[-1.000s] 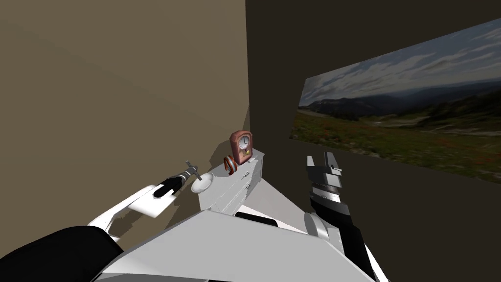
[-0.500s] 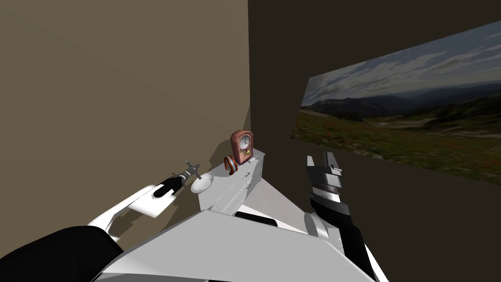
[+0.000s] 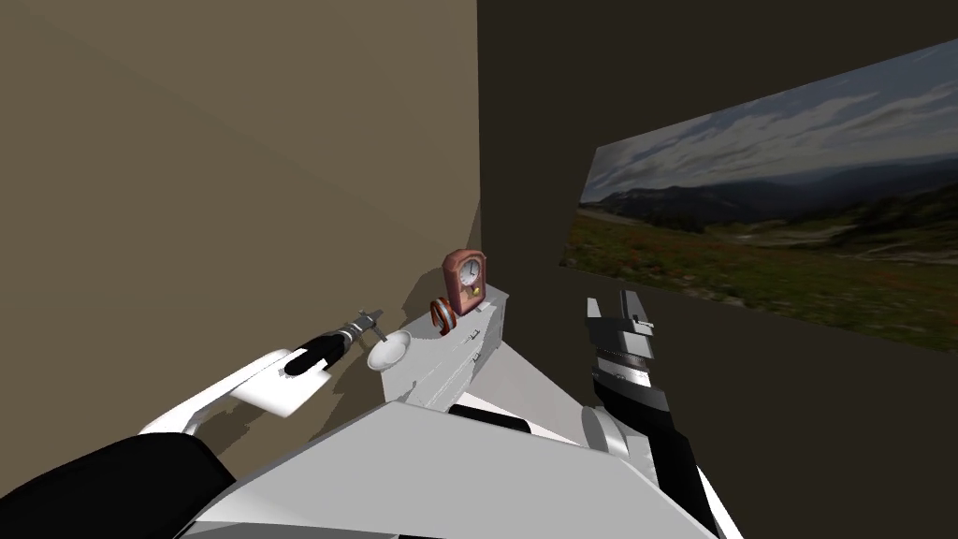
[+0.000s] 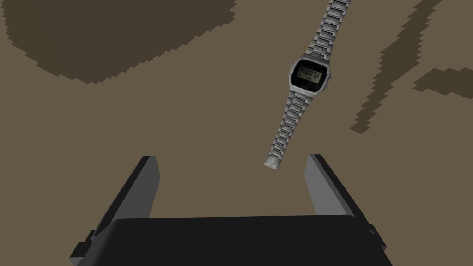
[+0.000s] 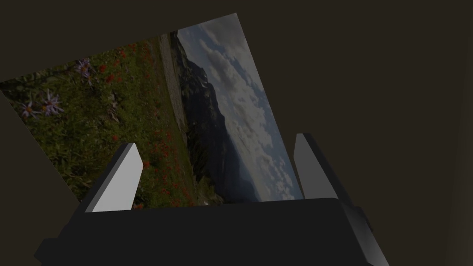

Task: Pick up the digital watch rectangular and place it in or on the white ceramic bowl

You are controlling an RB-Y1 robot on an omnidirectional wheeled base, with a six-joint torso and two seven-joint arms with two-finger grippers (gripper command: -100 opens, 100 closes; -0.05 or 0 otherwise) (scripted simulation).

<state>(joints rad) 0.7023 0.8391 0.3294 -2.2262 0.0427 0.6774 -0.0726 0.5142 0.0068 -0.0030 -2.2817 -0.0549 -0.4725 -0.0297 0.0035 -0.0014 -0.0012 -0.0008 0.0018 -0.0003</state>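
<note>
The right claw [image 3: 610, 299] is raised at the robot's right side, and its two blades are spread apart with nothing between them. It stands in front of a dark wall [image 3: 524, 140] that carries a landscape picture [image 3: 767, 243].

The left arm reaches forward to the near end of a white counter [image 3: 444, 367]. Seen from the left wrist, the left claw [image 4: 232, 158] is also spread wide and pinches nothing. Just ahead of it is the digital watch [image 4: 309, 76], stretched out straight with a silver link band and a dark rectangular face showing digits. The near end of the band lies between the two blade tips, closer to one of them, but touches neither. Behind the watch there is a tan wall [image 3: 234, 187] with blocky shadows on it.

From the head camera, the left claw sits just beside the rim of the white bowl [image 3: 388, 349], which rests on the counter's near end. Farther along the counter a red and white band [image 3: 442, 313] stands on edge. Beyond it, near the corner where the tan and dark walls meet, is a reddish-brown clock [image 3: 465, 279] with a white dial.
</note>
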